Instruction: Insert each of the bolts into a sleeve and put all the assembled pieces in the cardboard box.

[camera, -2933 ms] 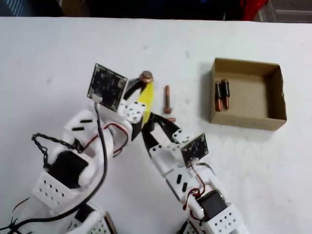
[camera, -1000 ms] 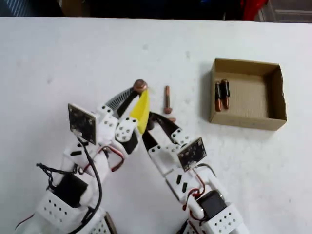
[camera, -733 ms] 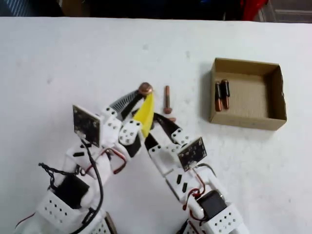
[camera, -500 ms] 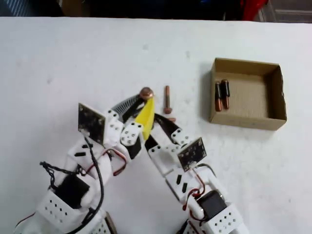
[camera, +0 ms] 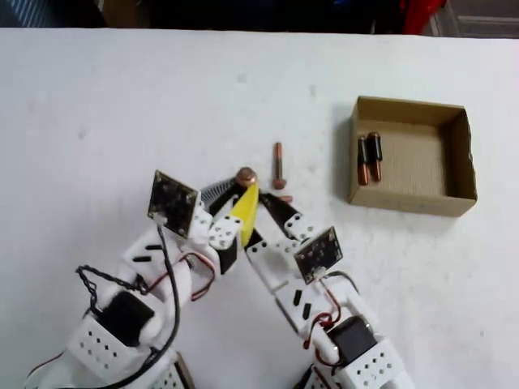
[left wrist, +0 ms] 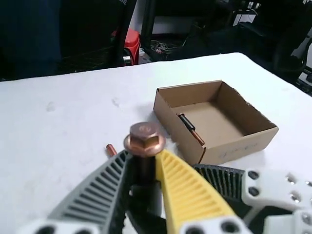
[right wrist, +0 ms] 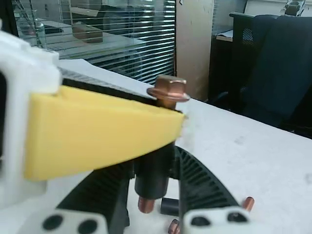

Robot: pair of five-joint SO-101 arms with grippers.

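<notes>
The bolt [camera: 246, 175] I'm working stands head up near the middle of the table [camera: 122, 97]. Its shank runs down into a black sleeve [right wrist: 153, 181], and a copper tip shows at the sleeve's lower end, so I judge this insertion as good as seated.

My left gripper [left wrist: 144, 157] is clamped on the shank just under the head, with the grey finger on one side and the yellow on the other. I take it that grip keeps the bolt in line with the bore. My right gripper [right wrist: 155, 165] is closed around the sleeve from the opposite side, bracing it so the bolt has something to push through.

One loose bolt [camera: 278, 166] lies bare on the table at about 1 o'clock from the held one, near it but not touching. The cardboard box [camera: 405, 197] sits out at 3 o'clock, well apart. It holds two assembled pieces [camera: 363, 162] side by side against its 9 o'clock wall.

That makes five bolts by my count: two boxed, one in hand, two waiting. A short dark piece [right wrist: 169, 205] lies just behind the held sleeve. It may be the last sleeve, but I cannot tell.
</notes>
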